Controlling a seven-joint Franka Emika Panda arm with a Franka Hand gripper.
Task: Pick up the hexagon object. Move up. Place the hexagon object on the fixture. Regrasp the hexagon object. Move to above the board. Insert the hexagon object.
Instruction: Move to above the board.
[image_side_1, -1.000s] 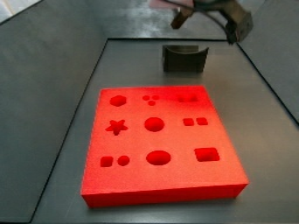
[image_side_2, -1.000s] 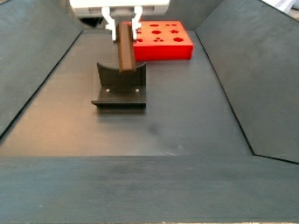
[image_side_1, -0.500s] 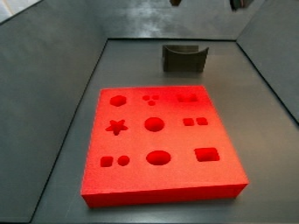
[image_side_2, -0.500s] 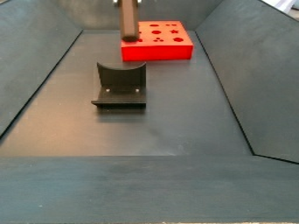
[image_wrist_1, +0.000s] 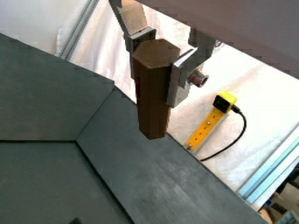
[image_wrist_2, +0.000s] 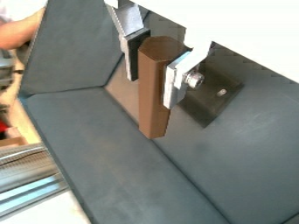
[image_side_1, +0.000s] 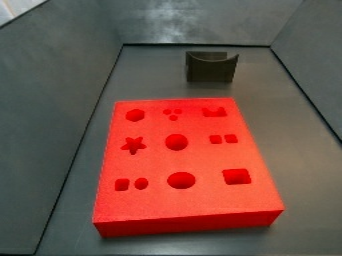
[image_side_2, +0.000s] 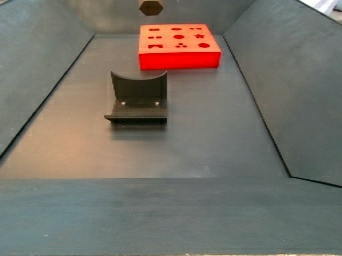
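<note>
**Gripper clamped on the hexagon object, high up**

Gripper (image_wrist_1: 162, 54) fingers pinch the hexagon object (image_wrist_1: 153, 87) near its top in both wrist views; I see its lower end (image_side_2: 151, 6) above the board (image_side_2: 178, 47). The fixture (image_side_2: 136, 97) sits empty nearer the camera.
</note>
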